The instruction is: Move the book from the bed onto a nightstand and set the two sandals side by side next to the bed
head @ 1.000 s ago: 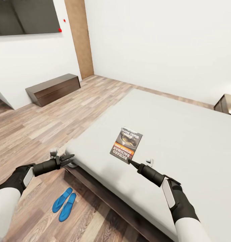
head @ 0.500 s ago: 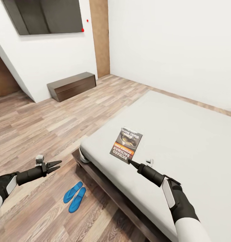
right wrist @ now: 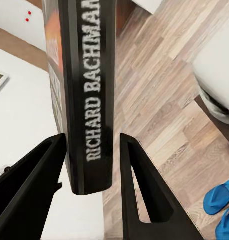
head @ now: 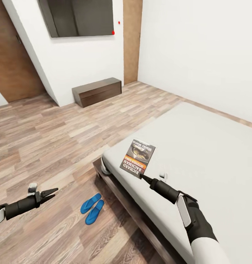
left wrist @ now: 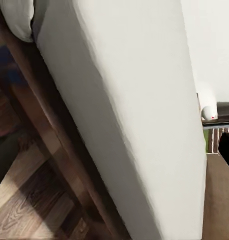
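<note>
- The right gripper [head: 141, 176] pinches the book [head: 138, 157] by its lower edge, raised above the bed [head: 199, 146].
- The left gripper [head: 48, 193] hangs parted over the floor near the sandals [head: 92, 208].

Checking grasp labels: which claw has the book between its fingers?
The right claw: it is shut on the Richard Bachman book, lifted above the bed. The left claw hangs open over the wood floor.

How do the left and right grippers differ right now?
The right gripper is shut on the book, held above the bed; the left gripper is open and holds nothing. The right reaches over the mattress; the left hangs over the floor near the sandals. Both have black fingers.
</note>
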Tool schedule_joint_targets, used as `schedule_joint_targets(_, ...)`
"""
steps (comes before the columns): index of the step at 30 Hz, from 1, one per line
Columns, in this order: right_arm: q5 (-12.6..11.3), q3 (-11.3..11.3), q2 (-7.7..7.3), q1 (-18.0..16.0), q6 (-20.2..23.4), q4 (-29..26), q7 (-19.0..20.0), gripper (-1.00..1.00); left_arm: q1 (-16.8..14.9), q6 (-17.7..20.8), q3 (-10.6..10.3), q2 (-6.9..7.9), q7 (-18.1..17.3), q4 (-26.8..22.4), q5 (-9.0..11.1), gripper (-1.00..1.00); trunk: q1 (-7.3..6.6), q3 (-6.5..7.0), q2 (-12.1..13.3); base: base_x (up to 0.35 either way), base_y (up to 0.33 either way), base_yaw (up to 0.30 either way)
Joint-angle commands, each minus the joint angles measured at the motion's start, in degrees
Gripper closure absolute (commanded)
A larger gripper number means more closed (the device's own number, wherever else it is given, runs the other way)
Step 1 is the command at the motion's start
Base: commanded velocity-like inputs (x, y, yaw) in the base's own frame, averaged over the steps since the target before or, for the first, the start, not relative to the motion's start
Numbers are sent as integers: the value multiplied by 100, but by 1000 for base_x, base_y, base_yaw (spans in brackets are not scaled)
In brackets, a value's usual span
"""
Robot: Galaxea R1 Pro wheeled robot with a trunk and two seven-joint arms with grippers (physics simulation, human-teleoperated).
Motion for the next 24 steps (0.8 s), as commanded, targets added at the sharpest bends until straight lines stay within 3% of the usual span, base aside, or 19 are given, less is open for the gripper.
schedule_joint_targets(1,-41,-17,5,-3,53,-4,16,100,39,12,-32,15,79,30,44,-100,0,-4,-3,0,0,293)
schedule_joint_targets(4,-41,-17,5,-5,52,-3,16,100,425,-288,-36,7,817,64,61,-100,0,-4,-3,0,0,293)
schedule_joint_targets(7,-42,-17,5,-6,52,1,16,100,756,-866,1,-84,1769,76,152,-100,0,-4,-3,0,0,293)
schedule_joint_targets(9,-42,-17,11,-6,52,2,14,100,903,-1245,15,-190,2208,77,276,-100,0,-4,-3,0,0,293)
schedule_joint_targets(11,-41,-17,18,-4,51,3,10,100,1054,-1668,20,-399,2817,77,393,-100,0,-4,-3,0,0,293)
schedule_joint_targets(15,-41,-17,29,-6,51,9,8,100,1314,-1996,23,-646,3834,76,452,-100,0,-4,-3,0,0,293)
schedule_joint_targets(19,-41,-17,31,-4,51,10,7,100,1788,-2456,17,-747,4250,76,463,-100,0,-4,-3,0,0,293)
schedule_joint_targets(24,-41,-17,32,-7,51,11,7,100,1934,-2786,15,-932,4393,72,459,-100,0,-4,-3,0,0,293)
